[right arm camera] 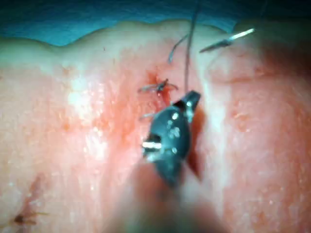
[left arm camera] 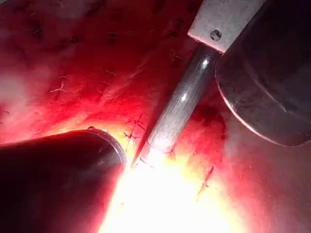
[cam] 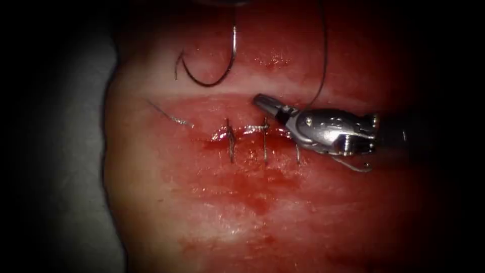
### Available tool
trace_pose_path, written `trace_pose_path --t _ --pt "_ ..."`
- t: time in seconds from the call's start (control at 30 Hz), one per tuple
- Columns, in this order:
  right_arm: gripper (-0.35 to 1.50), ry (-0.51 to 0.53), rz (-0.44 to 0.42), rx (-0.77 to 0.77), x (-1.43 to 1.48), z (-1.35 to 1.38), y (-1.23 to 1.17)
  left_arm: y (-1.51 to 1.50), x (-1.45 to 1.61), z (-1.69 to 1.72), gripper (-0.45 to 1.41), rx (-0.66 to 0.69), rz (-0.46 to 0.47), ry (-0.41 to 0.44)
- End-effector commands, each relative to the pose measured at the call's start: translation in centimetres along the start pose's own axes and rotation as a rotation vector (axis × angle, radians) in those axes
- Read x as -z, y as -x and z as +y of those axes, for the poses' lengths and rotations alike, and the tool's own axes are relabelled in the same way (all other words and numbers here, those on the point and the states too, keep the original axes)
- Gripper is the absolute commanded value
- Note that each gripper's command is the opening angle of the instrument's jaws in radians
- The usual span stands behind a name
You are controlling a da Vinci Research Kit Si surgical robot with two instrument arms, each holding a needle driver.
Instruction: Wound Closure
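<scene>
The right tool (cam: 263, 102), jaws closed but empty above the cut (cam: 247, 130), is not gripping the thread while the needle (cam: 214, 76) hangs free near the tissue's (cam: 202, 202) far edge.

Grey-teal drape (cam: 60, 151) under and beside work area; dark surround beyond; strong spot lighting at centre.

The right arm's gripper (cam: 262, 102) reaches in from the right, wrist bent, its jaws closed together and pointing to the upper left, holding nothing.
</scene>
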Motion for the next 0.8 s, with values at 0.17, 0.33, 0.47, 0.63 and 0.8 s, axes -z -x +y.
trace_pose_path --t 0.17,0.33,0.47,0.63,0.8 --pt "1.26 0.063 -0.028 -0.022 0.64 0.31 0.02 0.00 -0.08 0.10 -0.45 -0.003 -0.013 0.001" --pt "1.28 0.089 -0.018 -0.036 1.67 0.90 0.03 0.14 0.02 0.33 -0.45 -0.027 -0.022 -0.004" --pt "1.26 0.122 -0.033 -0.038 2.12 1.24 0.05 0.13 0.08 0.66 -0.45 0.006 -0.027 0.014" --pt "1.30 0.160 -0.042 -0.037 2.30 1.41 0.05 0.14 0.01 0.90 0.21 0.093 -0.007 0.104" --pt "1.31 0.164 -0.041 -0.032 2.30 1.43 0.04 0.09 0.30 1.39 1.16 0.333 0.330 0.468"
